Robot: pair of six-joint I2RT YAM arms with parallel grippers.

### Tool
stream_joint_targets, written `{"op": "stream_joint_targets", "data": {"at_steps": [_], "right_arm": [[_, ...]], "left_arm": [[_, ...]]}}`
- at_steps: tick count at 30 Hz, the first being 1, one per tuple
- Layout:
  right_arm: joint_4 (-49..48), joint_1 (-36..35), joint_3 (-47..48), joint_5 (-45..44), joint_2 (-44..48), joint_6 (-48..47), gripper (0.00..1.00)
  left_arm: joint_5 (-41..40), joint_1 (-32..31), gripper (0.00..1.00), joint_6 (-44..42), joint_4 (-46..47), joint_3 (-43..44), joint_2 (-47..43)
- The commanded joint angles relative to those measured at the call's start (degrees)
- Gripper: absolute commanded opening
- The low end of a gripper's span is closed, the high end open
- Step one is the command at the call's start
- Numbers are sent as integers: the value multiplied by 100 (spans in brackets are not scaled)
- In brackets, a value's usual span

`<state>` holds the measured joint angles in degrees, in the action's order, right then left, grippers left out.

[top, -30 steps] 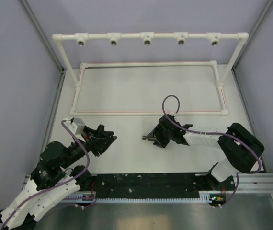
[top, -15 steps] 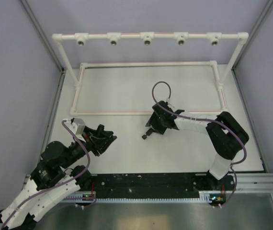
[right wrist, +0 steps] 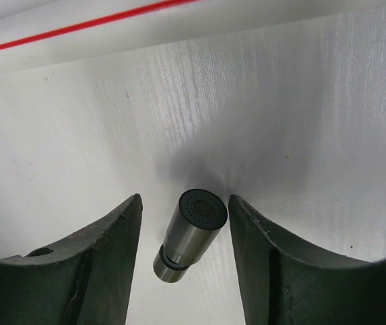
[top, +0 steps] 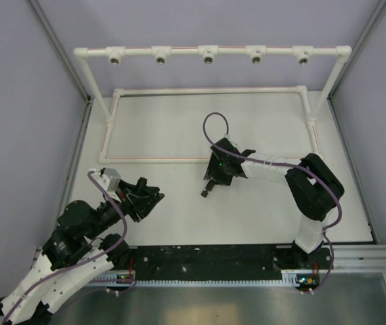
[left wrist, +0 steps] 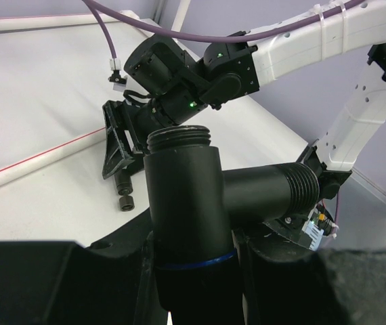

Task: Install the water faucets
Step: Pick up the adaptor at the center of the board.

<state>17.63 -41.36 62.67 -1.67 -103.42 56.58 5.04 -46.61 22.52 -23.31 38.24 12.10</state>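
Note:
The T-shaped black faucet (left wrist: 183, 196) stands upright between the fingers of my left gripper (left wrist: 193, 271), which is shut on it, its threaded side arm pointing right. In the top view my left gripper (top: 149, 197) hovers at the near left of the table. The stubby cylinder faucet (right wrist: 193, 233) lies on the white table between the open fingers of my right gripper (right wrist: 185, 203), with a gap on each side. In the top view the cylinder (top: 206, 192) lies just past the tips of my right gripper (top: 215, 180). It also shows in the left wrist view (left wrist: 124, 193).
The white pipe frame's top bar (top: 208, 51) with several metal-ringed sockets spans the back. Its rectangular base (top: 206, 90) lies on the table, with a red-striped near pipe (top: 159, 160) just behind my right gripper. Grey walls close both sides.
My right arm has swung its wrist away from the near side and now points at the cylinder from behind. The cylinder stays in the same spot. The left arm has not moved.

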Motion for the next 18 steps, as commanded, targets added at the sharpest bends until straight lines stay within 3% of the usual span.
{"op": "stream_joint_targets", "data": {"at_steps": [1,18], "right_arm": [[469,-126,35,-333,93,-332,54],[751,-846,-142,-1160,164,460,54]], "left_arm": [[-20,3,0,-64,362,166,-41],[-56,3,0,-64,283,131,-129]]}}
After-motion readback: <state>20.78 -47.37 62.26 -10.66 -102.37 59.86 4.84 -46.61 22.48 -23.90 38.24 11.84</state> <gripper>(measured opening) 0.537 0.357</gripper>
